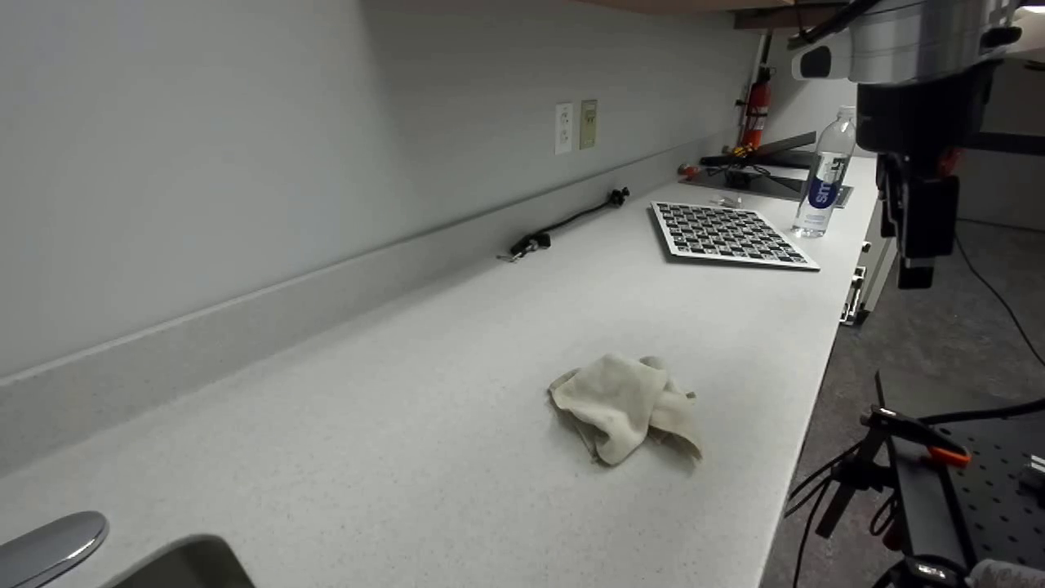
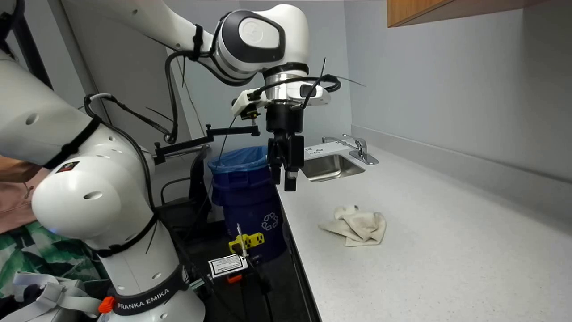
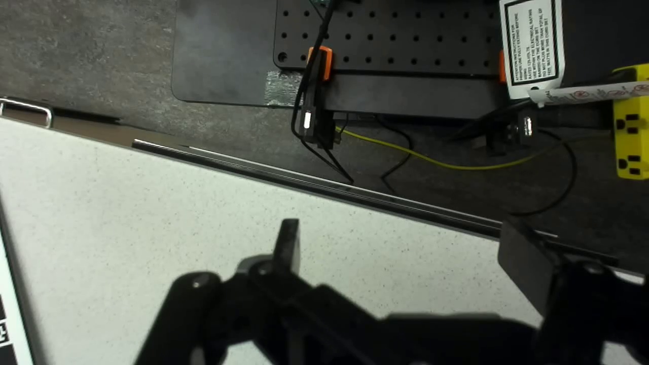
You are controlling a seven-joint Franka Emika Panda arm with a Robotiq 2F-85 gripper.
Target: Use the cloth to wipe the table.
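While one crumpled beige cloth point(image 1: 624, 404) lies on the speckled white countertop point(image 1: 367, 474), the one Robotiq gripper point(image 2: 283, 180) hangs higher than the cloth and well apart from it, its two fingers point(image 3: 527, 266) spread wide in the wrist view with nothing gripped. To one side of the cloth, in an exterior view, sit one checkered marker board point(image 1: 731, 233) and one water bottle point(image 1: 823, 184); to its opposite side, in an exterior view, are one stainless-steel sink point(image 2: 333, 167) and one faucet point(image 2: 361, 150).
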